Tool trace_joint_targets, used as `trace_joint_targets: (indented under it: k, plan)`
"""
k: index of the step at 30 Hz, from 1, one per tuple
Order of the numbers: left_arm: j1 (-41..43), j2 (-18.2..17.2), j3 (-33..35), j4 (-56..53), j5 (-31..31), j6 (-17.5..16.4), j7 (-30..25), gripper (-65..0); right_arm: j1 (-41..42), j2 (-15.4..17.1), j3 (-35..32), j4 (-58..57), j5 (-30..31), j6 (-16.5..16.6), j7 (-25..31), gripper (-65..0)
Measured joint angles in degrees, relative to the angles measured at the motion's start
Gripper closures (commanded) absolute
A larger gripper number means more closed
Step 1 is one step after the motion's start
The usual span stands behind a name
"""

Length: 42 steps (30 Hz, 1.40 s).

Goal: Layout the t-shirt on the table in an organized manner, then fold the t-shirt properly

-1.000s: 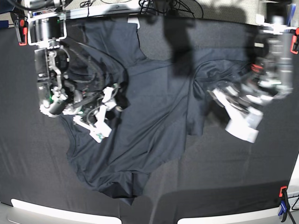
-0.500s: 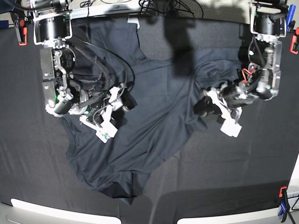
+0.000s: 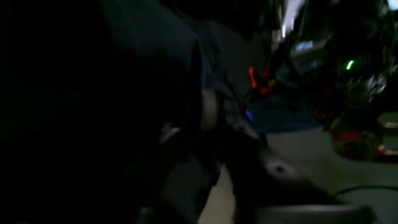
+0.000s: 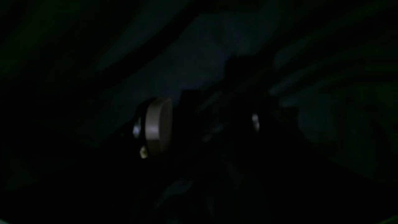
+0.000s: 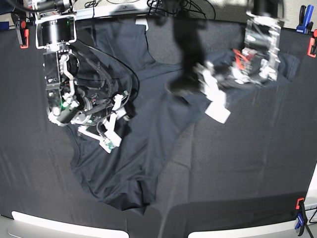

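Note:
The dark slate-blue t-shirt lies crumpled across the table, running from the back left to the front centre, with one part reaching toward the back right. My left gripper hovers over the shirt's middle, blurred by motion. In the left wrist view the left gripper looks shut on a fold of the t-shirt that hangs from its pale pad. My right gripper hovers over the shirt's left part. In the right wrist view the right gripper stands open over the dark t-shirt.
Red clamps grip the table's back corners. Another clamp sits at the front right edge. Cables and a pale rim run along the back. Black creased cloth covers the right and front of the table.
My left arm has swung left and toward the back, from the shirt's right edge to over its middle, dragging that edge along. The right arm has barely moved.

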Motion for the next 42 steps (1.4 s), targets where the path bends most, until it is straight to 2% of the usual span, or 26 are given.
trace_joint_targets:
  k: [2, 6, 8, 10, 13, 15, 18, 23, 27, 33, 36, 39, 41, 42]
  plan:
    - [0.22, -0.22, 3.04, 0.00, 0.04, 0.00, 1.11, -17.8, 0.00, -0.13, 1.44, 0.00, -0.72, -1.07, 0.02, -29.0]
    - [-0.94, -0.96, 8.41, 0.00, -0.11, -0.09, 11.85, -19.2, 0.00, -0.26, 8.07, 0.00, -1.95, -2.34, -0.37, -29.0]
    - [-1.97, -1.53, 8.59, 0.00, -1.18, -0.09, 11.74, -19.2, 0.00, -0.26, 12.13, 0.00, -1.95, -2.38, -0.61, -29.0]
    - [-3.28, -3.56, 6.97, 0.92, -4.55, -0.15, 10.84, -19.1, 0.00, -0.26, 16.17, 0.00, -1.95, -2.49, -0.70, -29.0]
    - [-3.93, -8.22, 2.19, 3.30, -5.38, -0.17, 1.38, -19.0, -0.07, -0.26, 21.42, 0.00, -1.97, -2.51, -1.44, -29.0]
    - [-3.85, -10.49, -0.76, 4.26, -1.01, -0.20, -3.52, -19.0, -0.26, -0.26, 23.63, 0.00, -1.92, -2.49, -2.14, -29.0]
    - [-3.65, -10.86, -1.40, 4.33, 9.62, 0.13, -6.73, -18.9, -1.14, -0.26, 25.05, 0.00, 1.53, -2.14, -2.14, -29.0]
    - [-3.19, -8.04, 4.90, 4.35, 19.17, -0.07, -9.35, -18.9, -1.09, -0.39, 25.00, 0.00, 3.04, -1.20, -3.28, -29.0]
    - [-3.21, -8.09, 8.74, 5.01, 24.52, -0.07, -14.88, -18.9, -1.09, -0.39, 25.00, 0.00, 2.86, -1.20, -3.28, -29.0]
    - [-3.67, -8.37, 11.87, 5.49, 39.28, -0.04, -20.09, -18.9, -1.09, -0.39, 25.00, 0.00, 2.80, -1.20, -3.28, -29.0]
    - [-3.54, -8.26, 12.02, 5.49, 41.00, -0.22, -22.58, -18.9, -1.11, -0.39, 25.00, 0.00, 2.78, -1.20, -3.28, -29.0]
    - [-3.52, -8.28, 12.04, 5.49, 42.18, -0.22, -22.58, -18.9, -1.09, -0.39, 25.00, 0.00, 2.78, -1.20, -3.28, -29.0]
    - [-2.97, -8.44, 13.22, 5.49, 42.21, -0.22, -22.60, -16.1, -1.11, -0.39, 24.98, 0.00, 2.80, -1.20, -3.26, -29.0]
    - [-2.67, -8.44, 14.19, 5.49, 42.99, -0.20, -22.62, -12.7, -1.09, -0.39, 25.00, 0.00, 2.80, -1.20, -3.28, -29.0]
